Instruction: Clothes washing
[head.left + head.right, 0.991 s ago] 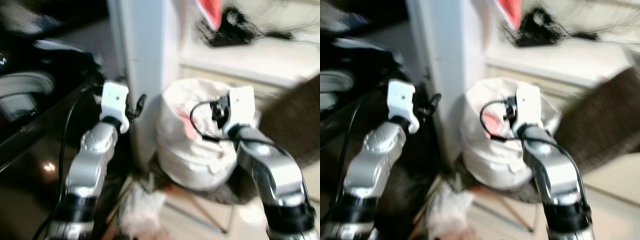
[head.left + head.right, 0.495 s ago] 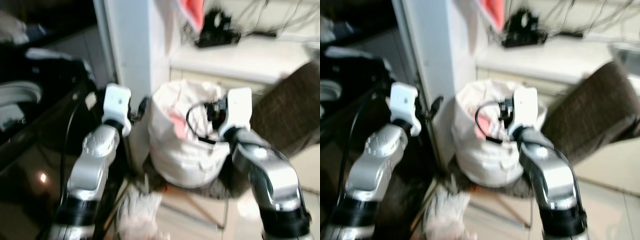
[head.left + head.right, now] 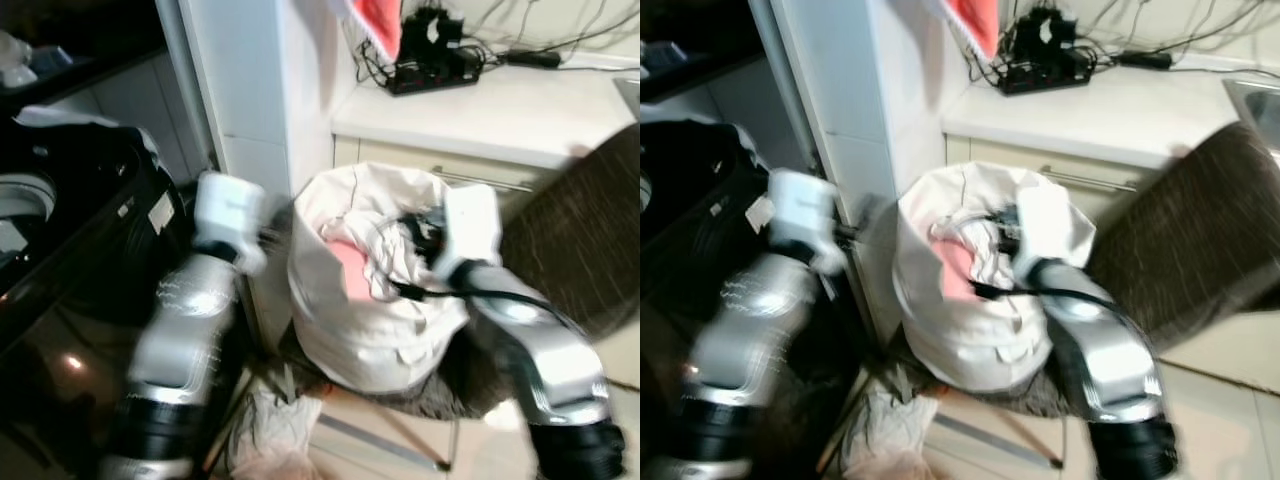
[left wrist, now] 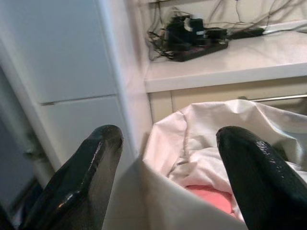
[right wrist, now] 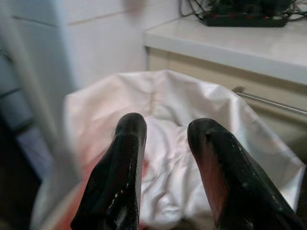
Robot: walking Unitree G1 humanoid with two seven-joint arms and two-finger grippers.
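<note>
a: where's the right gripper (image 5: 165, 143)?
b: over the mouth of the white laundry bag (image 3: 370, 330), fingers a little apart, gripping nothing.
a: the left gripper (image 4: 168, 158)?
b: spread wide and empty, by the bag's rim near the white pillar (image 3: 250, 100).
a: the clothes?
b: a pink garment (image 3: 350, 270) and white ones lie in the bag, below the counter (image 3: 500, 110) edge.

Motion blur and cropped edges

Both silver arms are smearing in the head views; the red cloth (image 3: 378, 22) and the brown chair back are running off the frame edges.
</note>
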